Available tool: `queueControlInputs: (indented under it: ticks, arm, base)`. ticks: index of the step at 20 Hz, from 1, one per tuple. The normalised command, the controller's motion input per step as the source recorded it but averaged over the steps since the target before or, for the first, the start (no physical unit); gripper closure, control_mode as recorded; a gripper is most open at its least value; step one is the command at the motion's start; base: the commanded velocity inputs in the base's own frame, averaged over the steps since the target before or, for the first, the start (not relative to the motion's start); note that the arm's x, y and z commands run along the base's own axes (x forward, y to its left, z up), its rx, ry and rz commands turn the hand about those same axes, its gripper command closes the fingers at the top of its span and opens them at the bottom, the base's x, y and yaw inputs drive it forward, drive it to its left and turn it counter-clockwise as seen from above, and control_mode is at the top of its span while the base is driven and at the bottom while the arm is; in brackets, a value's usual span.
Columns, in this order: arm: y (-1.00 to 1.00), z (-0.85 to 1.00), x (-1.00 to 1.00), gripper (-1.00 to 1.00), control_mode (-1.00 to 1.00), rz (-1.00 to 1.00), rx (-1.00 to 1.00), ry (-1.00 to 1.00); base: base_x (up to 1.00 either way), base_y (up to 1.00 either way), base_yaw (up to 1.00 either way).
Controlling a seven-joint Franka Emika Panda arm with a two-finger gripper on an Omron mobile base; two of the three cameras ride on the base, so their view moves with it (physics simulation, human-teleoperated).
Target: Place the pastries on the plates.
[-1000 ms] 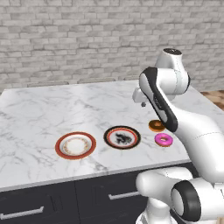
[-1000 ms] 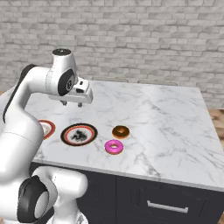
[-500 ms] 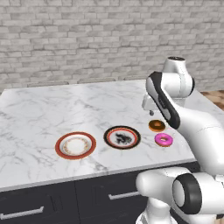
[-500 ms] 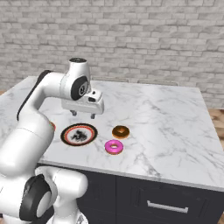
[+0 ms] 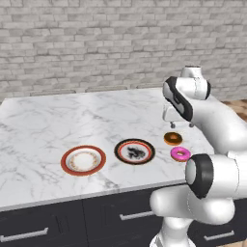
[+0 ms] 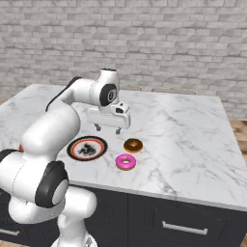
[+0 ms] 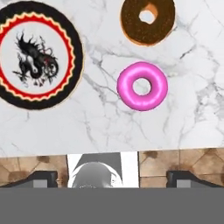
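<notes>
The gripper [image 6: 108, 128] hangs above the marble counter [image 6: 183, 135] with its 2 fingers spread wide and nothing between them; in the hand view the 2 dark fingertips [image 7: 41, 178] sit far apart at the bottom edge. Just beyond and below it in the right base view lies the chocolate doughnut [image 6: 133, 144], with the pink doughnut [image 6: 126, 162] close beside it toward the counter's front edge; the 2 pastries lie near each other without touching. Both rest directly on the marble, not on a plate. The black-rimmed plate [image 6: 87, 148] lies just to their left, bare. Farther left, well apart from the doughnuts, the red-rimmed plate [image 5: 83, 160] also sits bare.
</notes>
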Motion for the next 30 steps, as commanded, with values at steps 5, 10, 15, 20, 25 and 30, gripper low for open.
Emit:
queueControlInputs:
  ticks: [5,10,15,20,25,30]
  arm:
    - [-0.1,-0.47,0.54,-1.0,-1.0,0.0,-0.01,0.2]
    - [0.09,-0.34,0.74,-1.0,-1.0,0.0,0.0,0.11]
    - [-0.01,-0.24,0.67,-1.0,-1.0,0.03,0.06,0.02]
    - [0.0,-0.54,0.6,-1.0,-1.0,0.0,0.0,0.13]
    - [-0.09,-0.43,0.33,-1.0,-1.0,0.0,0.0,0.09]
    - [-0.34,-0.48,0.18,-1.0,-1.0,0.0,0.07,0.13]
  base:
    - [0.0,0.0,0.0]
    - [0.0,0.0,0.0]
    - [0.0,0.0,0.0]
    - [0.0,0.0,0.0]
    - [0.0,0.0,0.0]
    - [0.0,0.0,0.0]
